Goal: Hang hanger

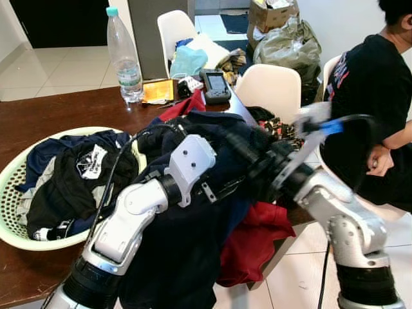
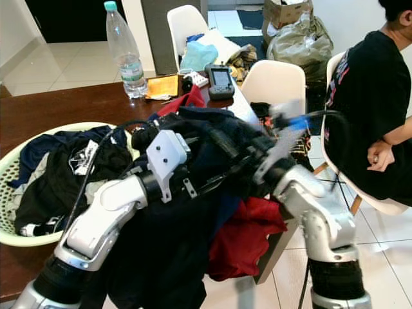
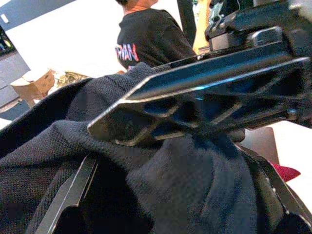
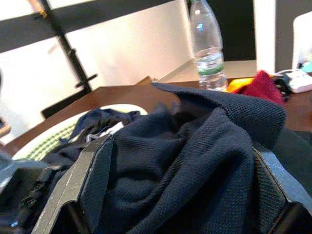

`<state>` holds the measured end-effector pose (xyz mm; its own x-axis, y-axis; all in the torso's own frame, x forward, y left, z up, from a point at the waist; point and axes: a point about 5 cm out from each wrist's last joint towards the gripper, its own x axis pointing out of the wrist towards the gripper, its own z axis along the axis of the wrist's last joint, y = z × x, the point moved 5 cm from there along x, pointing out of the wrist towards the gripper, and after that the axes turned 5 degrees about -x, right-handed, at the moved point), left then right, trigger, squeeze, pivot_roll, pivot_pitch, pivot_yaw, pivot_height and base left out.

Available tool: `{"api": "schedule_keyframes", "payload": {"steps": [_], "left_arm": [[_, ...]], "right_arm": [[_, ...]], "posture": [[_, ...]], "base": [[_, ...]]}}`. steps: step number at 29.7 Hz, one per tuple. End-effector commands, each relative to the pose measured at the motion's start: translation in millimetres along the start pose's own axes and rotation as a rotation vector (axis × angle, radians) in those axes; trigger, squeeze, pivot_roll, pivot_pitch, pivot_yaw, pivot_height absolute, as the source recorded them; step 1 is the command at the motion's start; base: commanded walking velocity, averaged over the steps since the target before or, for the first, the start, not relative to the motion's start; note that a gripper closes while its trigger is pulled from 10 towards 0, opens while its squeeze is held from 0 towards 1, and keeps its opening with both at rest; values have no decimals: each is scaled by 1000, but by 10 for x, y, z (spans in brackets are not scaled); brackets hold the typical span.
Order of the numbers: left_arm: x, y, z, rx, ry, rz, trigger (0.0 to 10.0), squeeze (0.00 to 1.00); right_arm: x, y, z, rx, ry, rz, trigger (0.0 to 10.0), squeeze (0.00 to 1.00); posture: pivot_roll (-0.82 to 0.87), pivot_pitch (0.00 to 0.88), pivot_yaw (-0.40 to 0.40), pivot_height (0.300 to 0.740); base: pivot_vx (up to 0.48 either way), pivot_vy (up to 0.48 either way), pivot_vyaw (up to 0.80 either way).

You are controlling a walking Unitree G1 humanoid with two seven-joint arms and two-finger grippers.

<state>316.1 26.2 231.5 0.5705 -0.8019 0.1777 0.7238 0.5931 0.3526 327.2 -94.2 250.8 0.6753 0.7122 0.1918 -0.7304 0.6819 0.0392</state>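
Note:
A navy garment (image 1: 193, 244) is bunched at both my grippers and hangs down past the front edge of the brown table (image 1: 51, 109). My left gripper (image 3: 170, 195) is buried in it, its two fingers (image 3: 68, 195) far apart with navy cloth bunched between them. My right gripper (image 4: 180, 185) faces it from the other side, its fingers (image 4: 83, 180) also wide apart and covered with the same cloth. The right gripper's black body (image 3: 219, 83) lies right across the left wrist view, so the two grippers sit very close together.
A red garment (image 1: 257, 238) hangs off the table edge under my arms. A pale green basket (image 1: 13, 193) of dark clothes stands on the left. A water bottle (image 1: 124, 58) and a handheld device (image 1: 215, 85) stand further back. White chairs (image 1: 270, 87) and a seated person (image 1: 373, 84) are on the right.

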Motion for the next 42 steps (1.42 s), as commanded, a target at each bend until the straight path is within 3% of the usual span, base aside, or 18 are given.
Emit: {"api": "schedule_keyframes", "payload": {"steps": [1, 9, 17, 18, 19, 33, 37, 42], "left_arm": [[-22, -48, -14, 11, 4, -9, 10000, 0], [-19, -64, -16, 18, 6, -11, 10000, 0], [-14, -73, -13, 22, 4, -10, 10000, 0], [-12, -76, -11, 23, 3, -10, 10000, 0], [-10, -78, -10, 25, 2, -10, 10000, 0], [-11, -85, -9, 27, 1, -12, 10000, 0], [-16, -78, 8, 32, 2, -14, 10000, 0], [-19, -78, 55, 8, -11, -25, 10000, 0]], "right_arm": [[48, 227, -48, -14, 49, 104, 10000, 0], [69, 297, -164, -40, 142, 133, 10000, 0], [96, 153, -264, -149, 230, 42, 10000, 0], [100, 94, -279, -168, 245, 5, 667, 0], [108, 42, -267, -171, 239, -29, 0, 0], [122, -74, -180, -132, 192, -103, 0, 0], [107, -187, -52, -84, 124, -160, 0, 0], [108, -222, 16, -90, 87, -179, 0, 0]], "posture": [[50, 135, 4, 740], [49, 137, -1, 740], [48, 136, -2, 740], [46, 136, -3, 740], [47, 136, -3, 740], [49, 137, -4, 740], [51, 137, -1, 740], [51, 137, -1, 740]], "base": [[0, 0, 0], [0, 0, 0], [0, 0, 0], [0, 0, 0], [0, 0, 0], [0, 0, 0], [0, 0, 0], [0, 0, 0]]}}
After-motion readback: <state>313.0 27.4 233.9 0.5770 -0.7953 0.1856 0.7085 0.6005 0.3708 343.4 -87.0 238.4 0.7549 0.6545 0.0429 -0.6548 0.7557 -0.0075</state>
